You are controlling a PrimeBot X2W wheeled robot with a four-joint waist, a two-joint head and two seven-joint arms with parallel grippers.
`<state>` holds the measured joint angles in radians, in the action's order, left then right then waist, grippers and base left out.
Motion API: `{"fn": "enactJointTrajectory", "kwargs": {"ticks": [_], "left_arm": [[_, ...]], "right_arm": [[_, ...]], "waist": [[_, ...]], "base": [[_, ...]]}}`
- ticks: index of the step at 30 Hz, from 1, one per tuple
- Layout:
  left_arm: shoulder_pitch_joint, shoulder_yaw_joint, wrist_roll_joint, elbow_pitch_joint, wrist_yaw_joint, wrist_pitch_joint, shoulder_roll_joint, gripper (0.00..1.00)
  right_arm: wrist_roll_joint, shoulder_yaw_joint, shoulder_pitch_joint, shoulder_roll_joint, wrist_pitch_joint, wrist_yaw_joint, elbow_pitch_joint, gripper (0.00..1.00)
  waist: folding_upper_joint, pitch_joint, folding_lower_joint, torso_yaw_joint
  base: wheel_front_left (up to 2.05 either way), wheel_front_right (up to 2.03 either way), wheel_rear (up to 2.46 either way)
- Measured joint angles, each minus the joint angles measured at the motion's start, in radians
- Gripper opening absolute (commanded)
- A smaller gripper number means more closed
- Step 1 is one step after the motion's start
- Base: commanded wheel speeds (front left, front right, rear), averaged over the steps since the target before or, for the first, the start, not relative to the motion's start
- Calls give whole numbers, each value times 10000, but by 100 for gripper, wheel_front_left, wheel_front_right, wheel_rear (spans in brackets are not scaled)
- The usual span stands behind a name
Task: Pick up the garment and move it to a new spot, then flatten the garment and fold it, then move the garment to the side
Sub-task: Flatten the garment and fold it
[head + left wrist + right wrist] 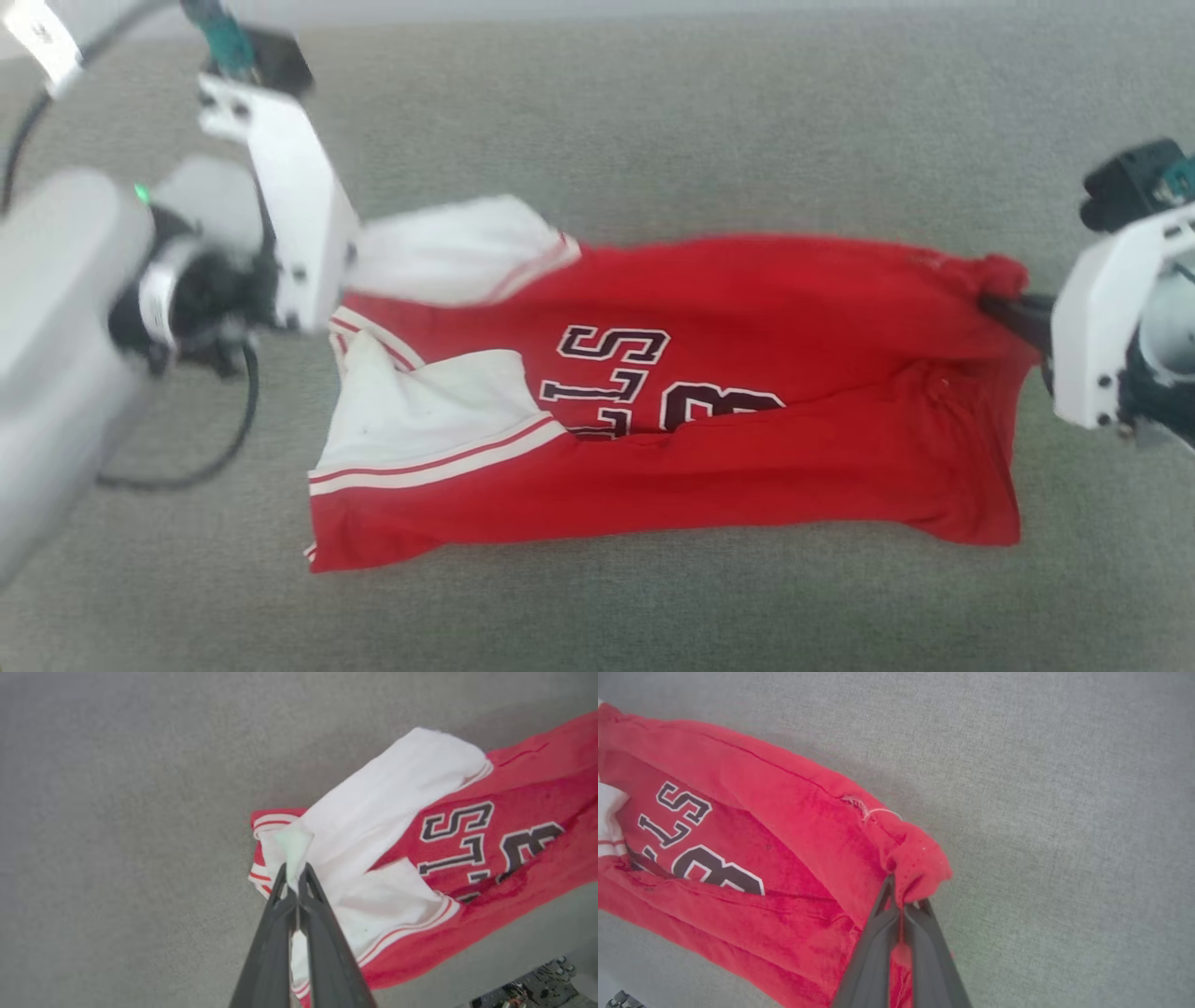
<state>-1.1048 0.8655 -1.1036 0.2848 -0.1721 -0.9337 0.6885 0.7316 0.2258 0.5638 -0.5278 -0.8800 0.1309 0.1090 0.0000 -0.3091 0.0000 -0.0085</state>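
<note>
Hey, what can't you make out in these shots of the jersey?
Head view: the garment's lettering, partly tucked under a red fold.
Right wrist view: right gripper's fingertips, partly under bunched cloth.
Left wrist view: dark clutter at the lower-right corner, tiny and cut off.

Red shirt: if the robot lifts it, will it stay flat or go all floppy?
Probably floppy: the shirt creases and bunches between the left gripper and right gripper, both pinching it. Likely light too, since small pinches at its ends seem enough to hold it.
</note>
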Motion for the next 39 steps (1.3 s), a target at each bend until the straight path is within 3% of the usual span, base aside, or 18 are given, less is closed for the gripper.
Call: {"fn": "enactJointTrajectory", "kwargs": {"ticks": [6, 11, 17, 18, 19, 20, 21, 29, 34, 39], "left_arm": [[1352, 104, -138, -2901, -1298, -426, 1104, 0], [2476, 201, -320, -3944, -2019, -412, 1622, 0], [3415, 276, -681, -3231, -2065, 194, 1421, 0], [3478, 228, -706, -3018, -2069, 366, 1304, 0], [3502, 217, -715, -2801, -1996, 502, 1218, 10], [3535, 238, -669, -2667, -1801, 698, 1162, 61], [3590, 159, -679, -2468, -1699, 938, 1064, 100], [3906, -362, -646, -1580, -953, 2849, 648, 100], [4329, -644, -21, -1511, -228, 4867, 665, 100], [5001, -1009, 476, -1488, 67, 6957, 721, 100]], "right_arm": [[-88, -1016, -1388, 79, -775, -2, -1022, 0], [-449, -1703, -2434, 625, -1202, -2, -1421, 0], [-830, -1659, -2692, 1151, -1250, -2, -1143, 0], [-840, -1645, -2678, 1258, -1164, -2, -1049, 29], [-886, -1588, -2656, 1331, -1122, -2, -963, 96], [-899, -1544, -2622, 1363, -1072, -2, -874, 100], [-897, -1501, -2584, 1388, -1051, -2, -802, 100], [-798, -1375, -2550, 1409, -541, -2, -665, 100], [-746, -1632, -2838, 1402, -201, -2, -700, 100], [-819, -2059, -3062, 1342, 2, -2, -593, 100]], "waist": [[0, 220, 0, 276], [0, 224, 0, 327], [0, 199, 0, 209], [0, 194, 0, 187], [0, 198, 0, 166], [0, 207, 0, 147], [0, 222, 0, 137], [0, 489, 0, 103], [0, 705, 0, 141], [0, 837, 0, 258]], "base": [[0, 0, 0], [0, 0, 0], [0, 0, 0], [0, 0, 0], [0, 0, 0], [0, 0, 0], [0, 0, 0], [0, 0, 0], [0, 0, 0], [0, 0, 0]]}}
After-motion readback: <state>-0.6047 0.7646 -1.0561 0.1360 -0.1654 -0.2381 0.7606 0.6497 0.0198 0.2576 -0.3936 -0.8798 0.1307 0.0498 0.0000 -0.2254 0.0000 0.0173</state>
